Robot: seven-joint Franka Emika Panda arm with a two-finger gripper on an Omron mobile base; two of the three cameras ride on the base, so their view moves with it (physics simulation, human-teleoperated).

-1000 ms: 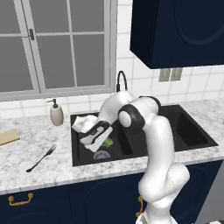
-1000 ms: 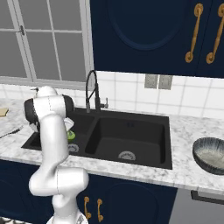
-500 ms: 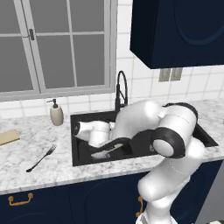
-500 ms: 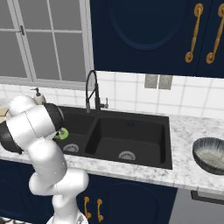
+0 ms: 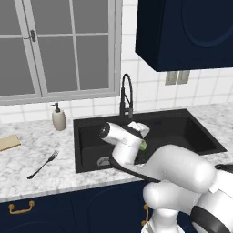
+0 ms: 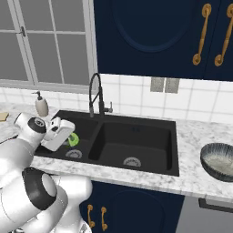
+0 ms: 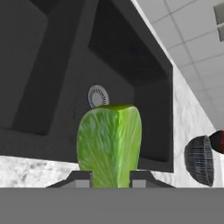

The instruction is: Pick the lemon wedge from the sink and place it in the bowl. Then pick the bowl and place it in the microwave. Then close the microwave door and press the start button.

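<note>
Now, largest first.
Desk: the grey-white marbled stone desk runs under the window and carries everything else.
Sink: the matte black rectangular double-basin sink is set into the desk, a round metal drain in each basin, the tall arched black faucet at its back edge.
Arm: white, bent low over the sink's left basin.
Bowl: the round deep dark bowl with fine grey-blue lines stands on the desk, right of the sink and well apart from the arm.
Jaws: the gripper has its jaws clamped on the wedge, one dark tip on each side.
Wedge: the small bright yellow-green lemon wedge is held above the left basin, clear of the sink floor.
</note>
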